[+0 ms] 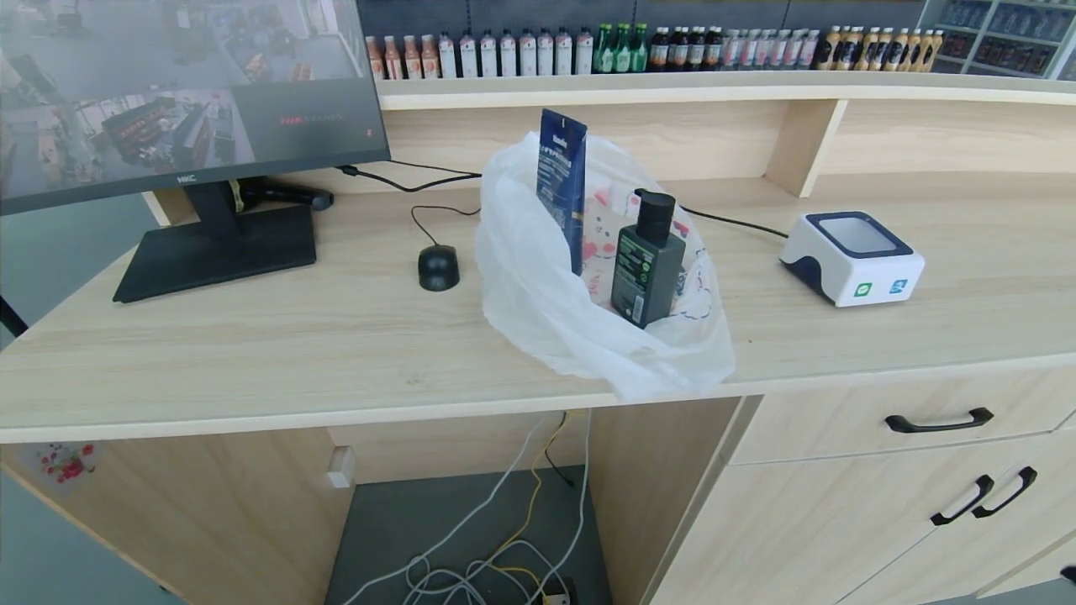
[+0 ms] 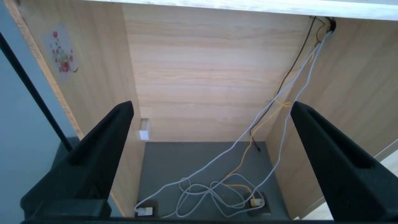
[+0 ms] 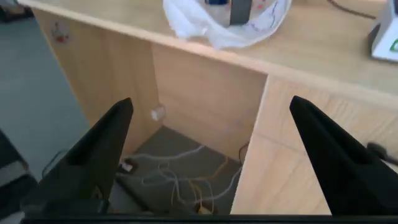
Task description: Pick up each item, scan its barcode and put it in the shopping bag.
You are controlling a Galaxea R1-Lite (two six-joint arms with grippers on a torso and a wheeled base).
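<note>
Shopping bag [image 1: 538, 313] on counter [image 1: 277, 344], bottle [image 1: 646, 273], pouch [image 1: 561, 181] inside

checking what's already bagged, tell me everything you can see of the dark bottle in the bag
The dark bottle is flat-sided and dark grey-green, plastic by the look of it, with a black cap on top and a label of small print with green marks on its face. It stands about upright inside the open white shopping bag on the counter, beside a taller blue pouch. No gripper holds it.

Light wood counter [image 1: 252, 353], drawers [image 1: 841, 420], grey floor [image 1: 378, 525]
</note>
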